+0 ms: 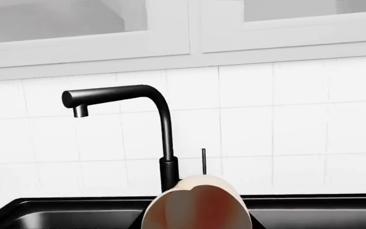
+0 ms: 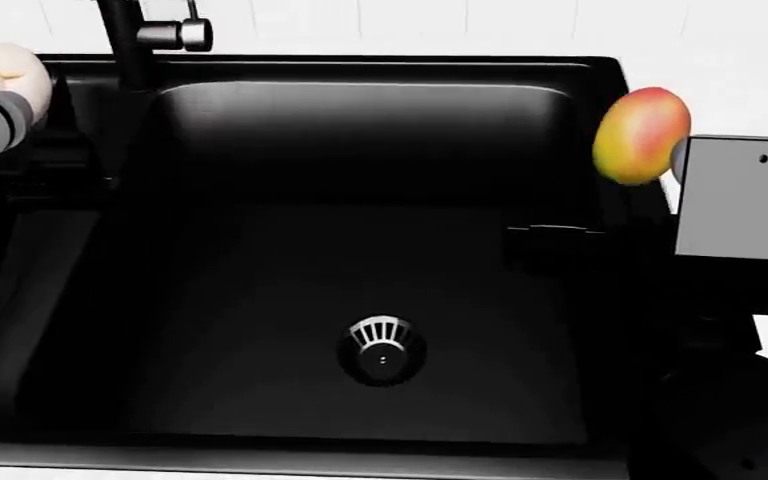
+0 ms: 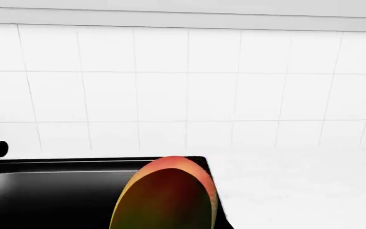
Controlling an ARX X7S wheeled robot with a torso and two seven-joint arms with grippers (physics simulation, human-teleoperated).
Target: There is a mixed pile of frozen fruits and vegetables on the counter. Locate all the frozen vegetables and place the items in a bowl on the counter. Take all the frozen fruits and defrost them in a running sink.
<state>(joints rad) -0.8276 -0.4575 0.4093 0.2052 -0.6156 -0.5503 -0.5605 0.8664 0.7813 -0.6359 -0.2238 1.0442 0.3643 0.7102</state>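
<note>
**Two fruits over the sink, none dropped yet**

Left wrist: your left tool's grip on a pale peach-like fruit [image 1: 196, 205] can't be judged; fruit is before the faucet [image 1: 164, 138].

Head: mango [image 2: 642, 135] at the sink's [image 2: 357, 140] right rim, long axis upright. Release there and it may land on the worktop [image 2: 744, 70].

Right wrist: right tool hidden, state can't be judged; mango points up.
</note>
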